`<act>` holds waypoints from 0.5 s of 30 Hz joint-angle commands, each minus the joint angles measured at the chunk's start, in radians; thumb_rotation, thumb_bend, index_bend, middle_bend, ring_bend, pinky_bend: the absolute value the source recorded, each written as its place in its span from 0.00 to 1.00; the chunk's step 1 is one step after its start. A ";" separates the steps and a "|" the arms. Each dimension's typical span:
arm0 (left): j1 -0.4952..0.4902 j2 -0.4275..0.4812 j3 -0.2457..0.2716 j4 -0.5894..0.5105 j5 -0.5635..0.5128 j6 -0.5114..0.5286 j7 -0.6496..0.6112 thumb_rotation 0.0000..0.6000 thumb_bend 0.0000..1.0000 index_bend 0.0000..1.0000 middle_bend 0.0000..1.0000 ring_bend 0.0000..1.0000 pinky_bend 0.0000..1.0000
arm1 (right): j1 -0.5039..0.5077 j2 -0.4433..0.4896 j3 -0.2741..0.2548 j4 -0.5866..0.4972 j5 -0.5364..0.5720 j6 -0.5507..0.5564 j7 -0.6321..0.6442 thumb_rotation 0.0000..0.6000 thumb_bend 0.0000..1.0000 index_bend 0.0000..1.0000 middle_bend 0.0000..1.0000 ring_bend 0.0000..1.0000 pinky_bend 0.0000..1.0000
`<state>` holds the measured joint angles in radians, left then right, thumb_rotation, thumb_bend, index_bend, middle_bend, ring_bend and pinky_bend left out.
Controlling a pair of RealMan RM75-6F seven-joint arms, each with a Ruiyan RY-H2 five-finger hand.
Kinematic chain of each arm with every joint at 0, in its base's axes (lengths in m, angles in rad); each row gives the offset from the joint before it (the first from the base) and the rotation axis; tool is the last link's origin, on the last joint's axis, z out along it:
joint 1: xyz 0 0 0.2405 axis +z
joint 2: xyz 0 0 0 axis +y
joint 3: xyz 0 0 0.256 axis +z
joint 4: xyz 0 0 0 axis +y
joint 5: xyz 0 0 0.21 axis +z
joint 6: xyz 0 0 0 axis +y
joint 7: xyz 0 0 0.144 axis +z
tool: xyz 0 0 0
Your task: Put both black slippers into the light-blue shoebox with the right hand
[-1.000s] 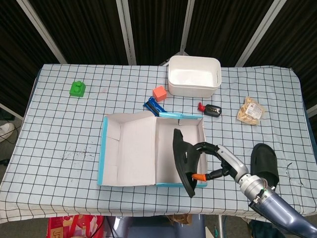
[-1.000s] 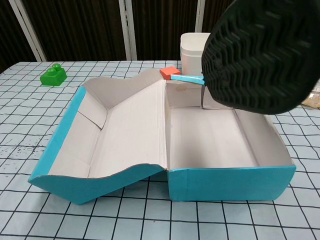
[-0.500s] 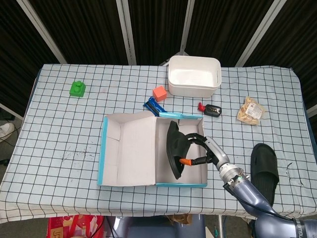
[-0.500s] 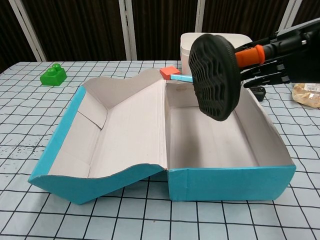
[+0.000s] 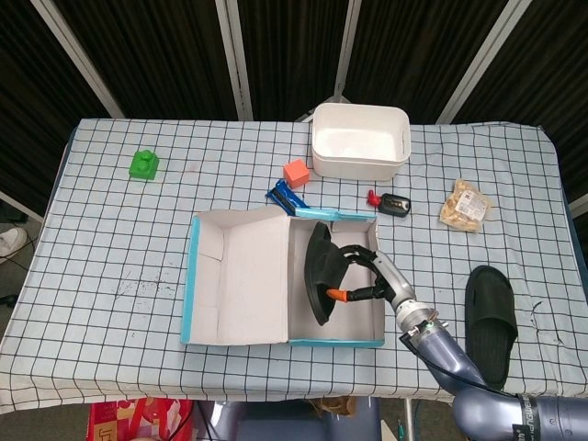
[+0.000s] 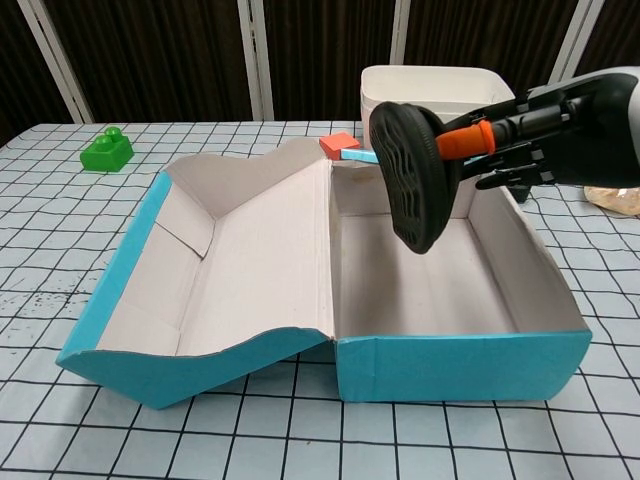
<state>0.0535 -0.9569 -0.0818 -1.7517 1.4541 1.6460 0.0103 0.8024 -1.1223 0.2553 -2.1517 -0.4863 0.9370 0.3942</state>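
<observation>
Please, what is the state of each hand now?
Left hand: not in view.
Right hand: holds a black slipper over the shoebox.

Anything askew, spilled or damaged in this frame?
Nothing spilled or damaged. The robot hand holds one slipper on edge, sole sideways, over the shoebox; the other slipper lies on the table.

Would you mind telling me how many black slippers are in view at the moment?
2. One black slipper is held on edge by the right hand over the open light-blue shoebox. The other slipper lies on the table, right of the box.
</observation>
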 commanded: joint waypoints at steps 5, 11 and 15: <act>-0.001 0.001 -0.002 0.001 -0.004 -0.003 -0.003 1.00 0.46 0.04 0.03 0.00 0.02 | -0.008 -0.050 0.008 0.043 -0.001 -0.023 -0.024 1.00 0.35 0.55 0.45 0.21 0.00; -0.001 0.003 -0.001 0.001 -0.003 -0.003 -0.007 1.00 0.46 0.04 0.03 0.00 0.02 | -0.017 -0.098 0.012 0.072 -0.016 -0.018 -0.050 1.00 0.36 0.55 0.45 0.21 0.00; -0.001 0.004 -0.002 0.003 -0.005 -0.004 -0.012 1.00 0.46 0.04 0.03 0.00 0.02 | -0.024 -0.123 0.011 0.089 -0.018 -0.007 -0.070 1.00 0.36 0.55 0.45 0.22 0.00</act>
<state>0.0528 -0.9529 -0.0832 -1.7493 1.4491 1.6418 -0.0013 0.7812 -1.2395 0.2667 -2.0680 -0.5036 0.9260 0.3299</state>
